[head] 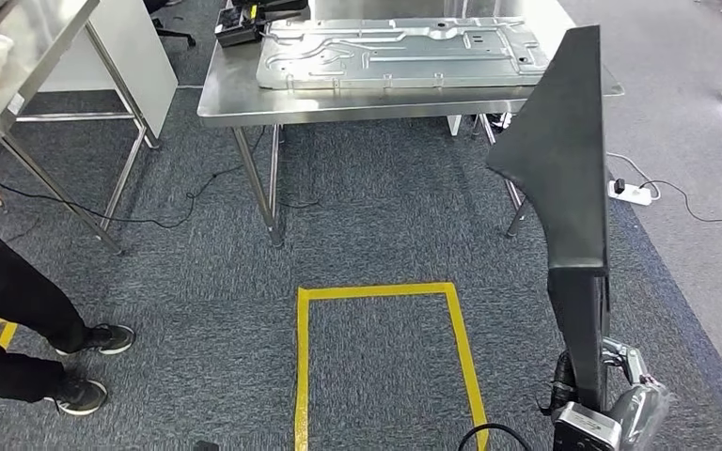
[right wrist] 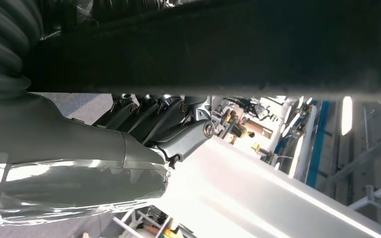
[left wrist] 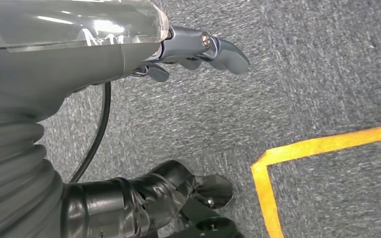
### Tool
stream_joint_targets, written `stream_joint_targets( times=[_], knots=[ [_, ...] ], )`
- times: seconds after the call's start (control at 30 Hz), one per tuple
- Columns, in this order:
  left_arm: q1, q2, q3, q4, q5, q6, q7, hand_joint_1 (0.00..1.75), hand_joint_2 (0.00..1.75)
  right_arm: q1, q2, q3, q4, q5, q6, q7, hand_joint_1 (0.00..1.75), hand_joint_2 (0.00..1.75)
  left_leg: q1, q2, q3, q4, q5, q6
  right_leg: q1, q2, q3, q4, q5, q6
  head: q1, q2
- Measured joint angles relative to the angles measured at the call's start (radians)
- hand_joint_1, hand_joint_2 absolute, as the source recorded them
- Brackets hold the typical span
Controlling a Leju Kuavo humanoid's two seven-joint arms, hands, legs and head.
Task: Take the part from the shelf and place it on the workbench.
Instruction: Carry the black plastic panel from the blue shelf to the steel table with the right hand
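Right hand (head: 620, 399) low at frame's near right, fingers (right wrist: 154, 116) curled onto the part (head: 564, 188), gripping its lower end; part stands upright, tall, flat, matte black, widening to an angled top. Left hand (left wrist: 188, 49) hangs over carpet, holds nothing, fingers loosely bent. Yellow tape (head: 385, 319) box on open floor ahead. Person (head: 19, 319) stands at left. Workbench (head: 244, 99) beyond, near edge bare, metal panel (head: 395, 52) on it

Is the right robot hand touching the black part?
Touching. In the right wrist view, the right robot hand has its fingers pressed against the black part, with no gap between them.
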Motion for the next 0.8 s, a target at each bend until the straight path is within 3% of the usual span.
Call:
stream_joint_targets(
  times=[0.1, 0.17, 0.23, 0.27, 0.3, 0.33, 0.4, 0.47, 0.6, 0.67, 0.73, 0.77, 0.8],
  knots=[
    [0.003, 0.0, 0.0, 0.0, -0.002, 0.0, 0.0, 0.0, 1.75, 0.0, 0.0, 0.0, -0.001, 0.001, 0.0, -0.007, 1.71, 1.75, 0.007, 0.0, 0.004, -0.013, 0.009, 0.018, 0.0, 0.002, -0.003, 0.014, -0.011, 0.017, 0.0, 0.0],
    [0.002, 0.0, 0.0, 0.0, -0.003, 0.0, 0.0, 0.0, 1.75, -0.001, 0.0, 0.0, -0.001, 0.002, 0.0, -0.01, 1.71, 1.75, 0.01, 0.001, 0.008, -0.021, 0.014, 0.028, -0.003, 0.006, -0.039, 0.094, -0.061, 0.026, 0.001, 0.0],
    [0.002, 0.0, 0.0, 0.0, -0.003, -0.001, 0.0, 0.0, 1.75, 0.0, 0.0, -0.001, 0.0, 0.002, 0.0, -0.011, 1.71, 1.75, 0.009, 0.001, 0.007, -0.02, 0.014, 0.031, -0.006, 0.007, -0.103, 0.222, -0.119, 0.032, 0.001, 0.0],
    [0.002, 0.0, 0.0, 0.0, -0.003, -0.002, 0.0, 0.0, 1.75, 0.0, 0.0, -0.001, 0.0, 0.002, 0.0, -0.011, 1.71, 1.75, 0.009, 0.001, 0.007, -0.019, 0.013, 0.032, -0.007, 0.007, -0.125, 0.263, -0.127, 0.034, 0.001, 0.0],
    [0.003, 0.0, 0.0, 0.0, -0.004, -0.003, 0.0, 0.0, 1.75, 0.0, 0.0, -0.001, 0.0, 0.002, 0.0, -0.011, 1.71, 1.75, 0.009, 0.0, 0.008, -0.018, 0.011, 0.031, -0.008, 0.007, -0.131, 0.269, -0.115, 0.036, 0.001, 0.0],
    [0.003, 0.0, 0.0, 0.0, -0.004, -0.003, 0.0, 0.0, 1.75, 0.0, 0.0, -0.001, 0.0, 0.002, 0.0, -0.011, 1.71, 1.75, 0.009, -0.001, 0.01, -0.016, 0.009, 0.029, -0.009, 0.007, -0.114, 0.231, -0.084, 0.036, 0.001, 0.0],
    [0.003, -0.001, 0.0, 0.0, -0.004, -0.004, 0.0, 0.0, 1.75, 0.0, 0.0, -0.002, 0.0, 0.002, 0.0, -0.012, 1.71, 1.75, 0.008, -0.003, 0.014, -0.012, 0.002, 0.022, -0.011, 0.008, -0.05, 0.096, -0.017, 0.032, 0.001, 0.0],
    [0.003, -0.001, 0.0, 0.0, -0.004, -0.004, 0.0, 0.0, 1.75, 0.0, 0.0, -0.002, 0.0, 0.003, 0.0, -0.012, 1.71, 1.75, 0.005, -0.004, 0.014, -0.005, -0.005, 0.012, -0.008, 0.009, -0.013, 0.016, 0.006, 0.024, 0.001, 0.0],
    [0.002, -0.001, 0.0, 0.0, -0.005, -0.004, 0.0, 0.0, 1.75, 0.0, 0.0, -0.002, -0.001, 0.003, 0.0, -0.013, 1.71, 1.75, 0.005, -0.003, 0.01, 0.008, -0.021, -0.009, -0.009, 0.011, -0.01, 0.004, 0.003, 0.0, 0.0, 0.0],
    [0.002, -0.001, 0.0, 0.0, -0.005, -0.004, 0.0, 0.0, 1.75, 0.0, 0.001, -0.002, -0.001, 0.003, 0.0, -0.014, 1.71, 1.75, 0.008, -0.001, -0.027, 0.091, -0.07, -0.019, -0.012, 0.008, -0.007, -0.001, 0.004, -0.011, 0.0, 0.0],
    [0.002, -0.001, 0.0, 0.0, -0.005, -0.004, 0.0, 0.0, 1.75, 0.0, 0.003, -0.002, -0.002, 0.003, 0.0, -0.02, 1.71, 1.75, 0.01, -0.001, -0.095, 0.227, -0.13, -0.025, -0.01, 0.006, -0.006, -0.001, 0.002, -0.015, 0.0, 0.0],
    [0.003, -0.001, 0.0, 0.0, -0.005, -0.004, 0.001, 0.0, 1.75, 0.0, 0.004, -0.003, -0.002, 0.004, 0.0, -0.025, 1.71, 1.75, 0.011, -0.001, -0.121, 0.275, -0.142, -0.026, -0.009, 0.006, -0.006, -0.001, 0.001, -0.016, 0.0, 0.0],
    [0.004, -0.001, 0.0, 0.0, -0.005, -0.004, 0.001, 0.0, 1.75, 0.0, 0.006, -0.004, -0.002, 0.004, 0.0, -0.029, 1.71, 1.75, 0.011, -0.001, -0.13, 0.287, -0.132, -0.026, -0.008, 0.006, -0.004, -0.001, 0.0, -0.017, 0.0, 0.0]
  ],
)
